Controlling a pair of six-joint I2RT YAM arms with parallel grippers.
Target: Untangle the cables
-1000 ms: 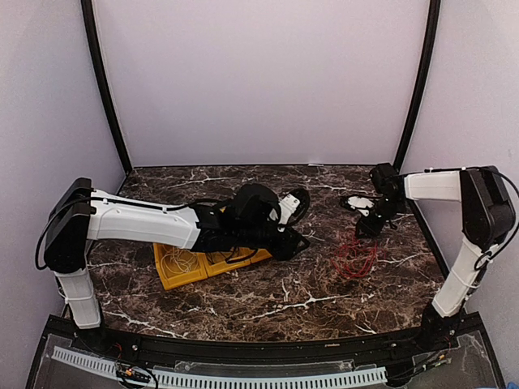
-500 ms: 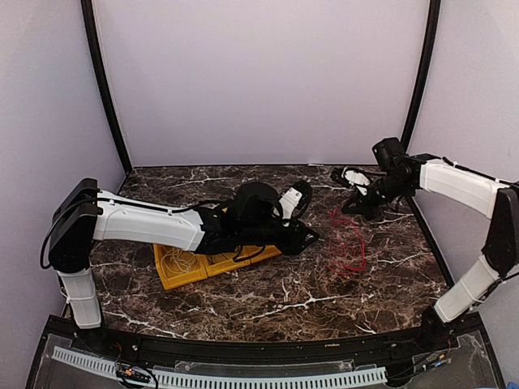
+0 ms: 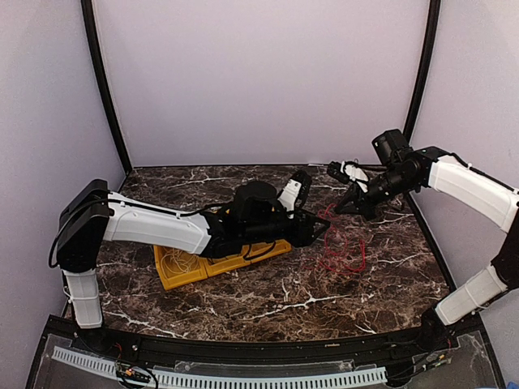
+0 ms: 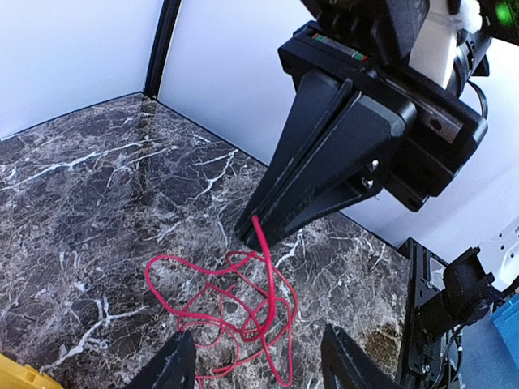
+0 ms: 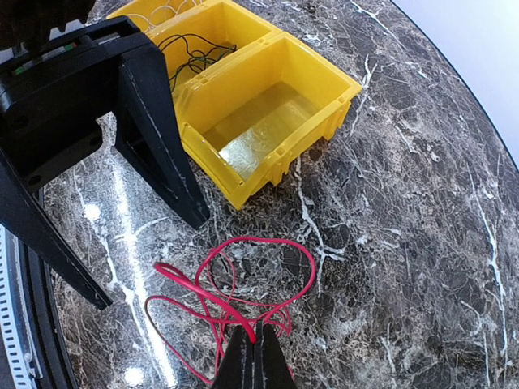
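Nearest to my bases stands the yellow bin (image 3: pixel 180 275) with three compartments. The white cable (image 3: pixel 174 261) lies in its left compartment and the black cable (image 5: pixel 195 53) in the middle one. The compartment on the right has nothing in it, and I judge it is kept free for the last wire.

To the right of the bin, the red cable (image 3: pixel 349 251) rests as a loose heap on the marble table (image 3: pixel 268 304), apart from the other two. My left gripper (image 4: pixel 259 365) hovers high above the table with its fingers spread wide and holding nothing. I think it waits there to pin or take the loops while the other side pulls.

Farther back, my right gripper (image 5: pixel 255 356) is closed tight on one strand of the red cable and holds it above the table. From there the strand hangs down to the heap, so the loops can open by their own weight.
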